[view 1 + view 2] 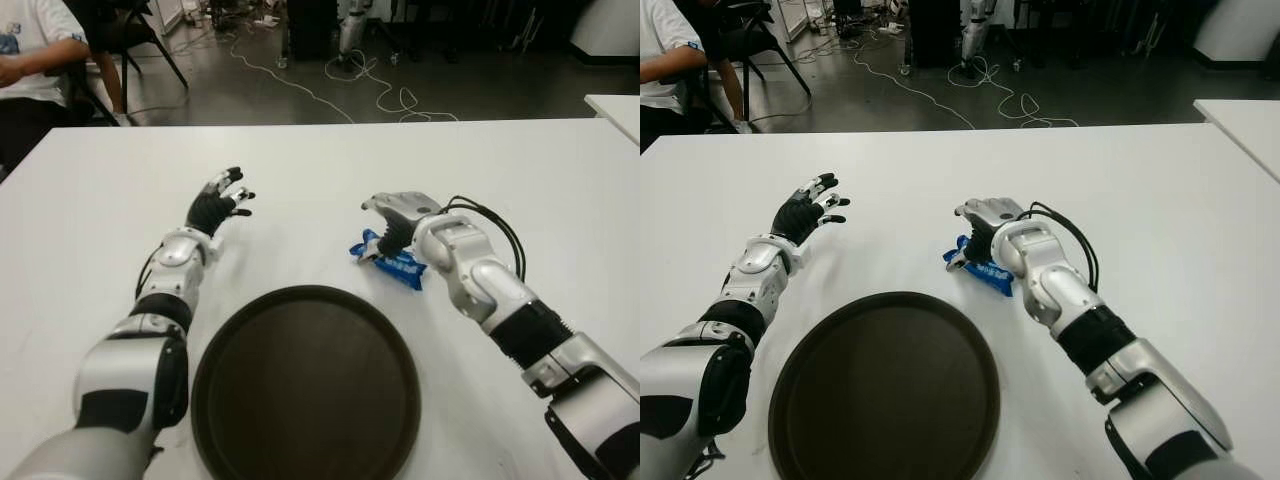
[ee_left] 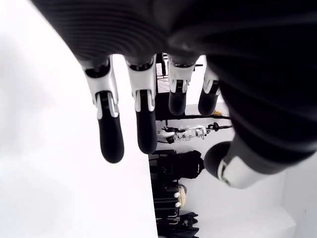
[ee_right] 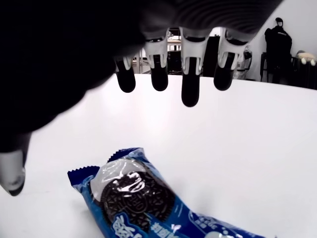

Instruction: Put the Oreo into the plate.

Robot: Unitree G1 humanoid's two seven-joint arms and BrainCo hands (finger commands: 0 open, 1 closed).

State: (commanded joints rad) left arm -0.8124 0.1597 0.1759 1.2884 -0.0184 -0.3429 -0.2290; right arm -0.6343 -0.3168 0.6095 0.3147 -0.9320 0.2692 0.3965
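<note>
Right robot hand (image 1: 392, 212), fingers spread and empty, poised directly over the Oreo (image 1: 392, 262), which lies on the bench (image 1: 520, 170) just beyond the plate (image 1: 305, 385). Its long axis runs left–right. Left robot hand (image 1: 220, 205) spread, farther off.

The right hand (image 1: 395, 212) covers the upper part of the Oreo packet (image 1: 400, 266), so only its blue ends show. The dark plate (image 1: 305, 385) runs off the bottom edge. A seated person (image 1: 30, 60) is cut off at the corner.
</note>
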